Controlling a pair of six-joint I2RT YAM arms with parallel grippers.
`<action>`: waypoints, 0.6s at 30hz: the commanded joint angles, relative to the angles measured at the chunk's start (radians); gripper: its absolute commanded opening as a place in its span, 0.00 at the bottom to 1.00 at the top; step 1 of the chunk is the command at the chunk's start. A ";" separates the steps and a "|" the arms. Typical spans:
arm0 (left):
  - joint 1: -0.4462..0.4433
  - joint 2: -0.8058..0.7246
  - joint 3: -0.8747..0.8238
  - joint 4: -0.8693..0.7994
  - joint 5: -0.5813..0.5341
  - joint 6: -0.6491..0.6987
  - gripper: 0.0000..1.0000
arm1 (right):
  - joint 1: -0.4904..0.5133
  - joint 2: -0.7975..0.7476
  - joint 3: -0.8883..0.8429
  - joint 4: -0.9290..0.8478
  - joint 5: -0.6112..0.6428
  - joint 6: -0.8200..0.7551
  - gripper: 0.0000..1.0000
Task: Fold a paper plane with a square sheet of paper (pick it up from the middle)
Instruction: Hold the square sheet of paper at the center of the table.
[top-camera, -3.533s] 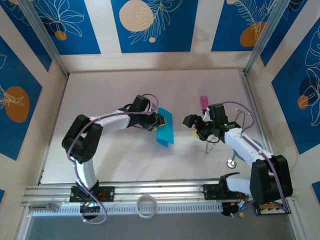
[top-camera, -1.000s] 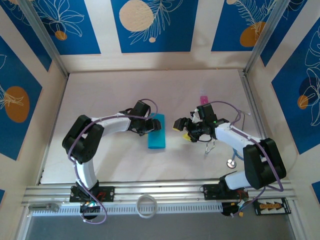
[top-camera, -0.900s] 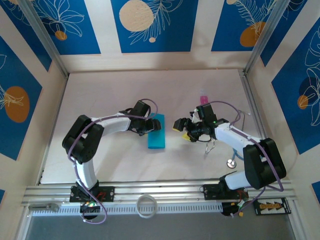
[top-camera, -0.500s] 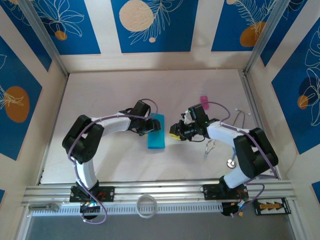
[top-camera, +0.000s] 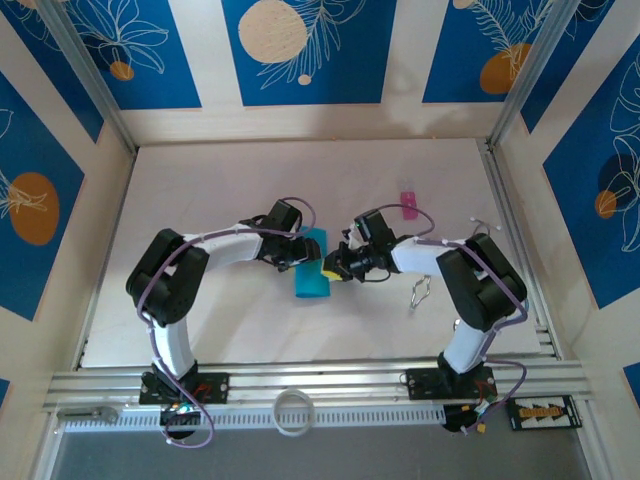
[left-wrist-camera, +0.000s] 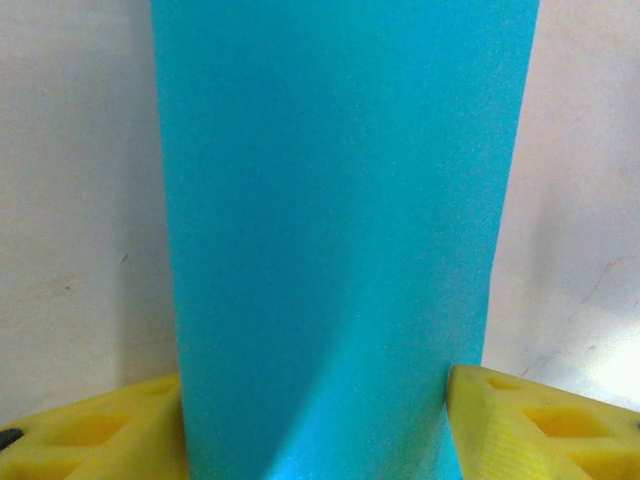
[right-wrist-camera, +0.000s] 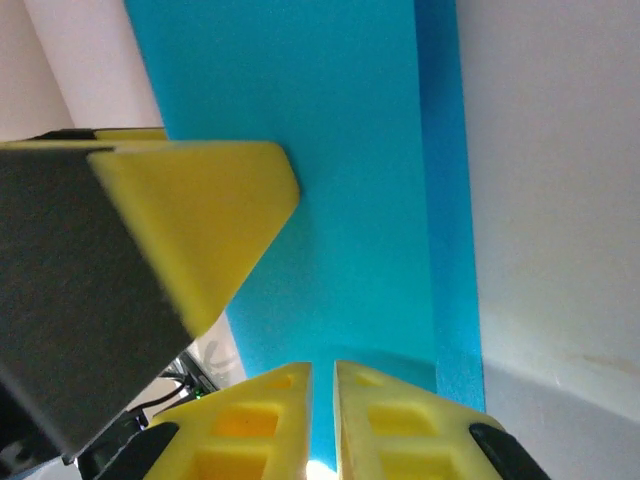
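Sheet straddled by left claw; right claw closing above it.

Sheet of paper: plain cyan-blue, folded to a narrow oblong strip. It lies near the middle of the white table, long axis running roughly front to back. A darker band runs along one long edge.

The square sheet of paper appears as a cyan band running from the top edge to the bottom edge. It lies on the pale bench, which shows on both sides. Two yellow fingers stand apart at the bottom corners, one against each long edge of the band.
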 joint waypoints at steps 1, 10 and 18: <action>0.001 0.038 0.003 -0.060 -0.028 -0.021 0.64 | 0.010 0.042 0.036 0.020 -0.023 0.012 0.15; 0.002 0.030 0.003 -0.062 -0.010 0.002 0.67 | 0.018 0.114 0.025 -0.013 0.011 0.002 0.14; 0.001 -0.053 -0.016 -0.087 -0.032 0.055 0.80 | 0.046 0.112 -0.014 -0.087 0.099 0.014 0.13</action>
